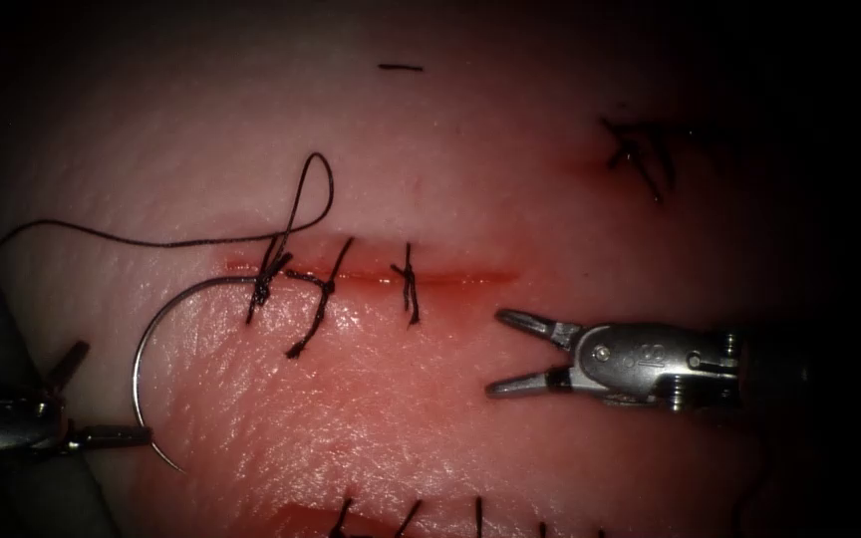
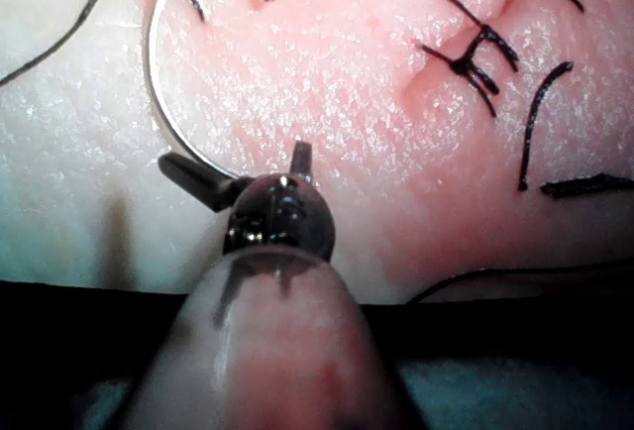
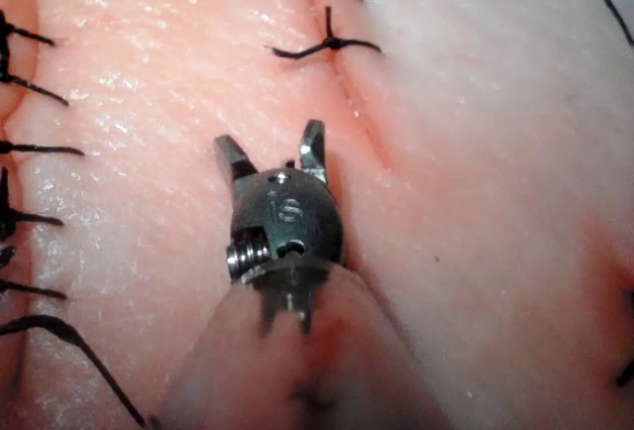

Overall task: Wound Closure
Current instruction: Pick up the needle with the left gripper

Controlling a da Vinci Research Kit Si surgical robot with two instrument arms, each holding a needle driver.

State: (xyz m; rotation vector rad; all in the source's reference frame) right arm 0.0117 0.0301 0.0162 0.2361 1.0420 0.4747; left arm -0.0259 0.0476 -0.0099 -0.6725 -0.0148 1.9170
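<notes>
The cut runs across the tissue and carries three dark stitches. The curved needle arcs from the cut's left end, by the leftmost stitch, down toward the near left; I cannot tell whether that end sits in the tissue. My left tool stands open with one jaw tip against the needle's lower curve, gripping nothing. Thread trails left from a loop above the leftmost stitch. My right tool is open and holds nothing, just below the cut's right end.
Red fluid lines the cut. An older row of stitches lies along the near edge, and another knot sits at the far right. A short cut piece of thread rests at the far side.
</notes>
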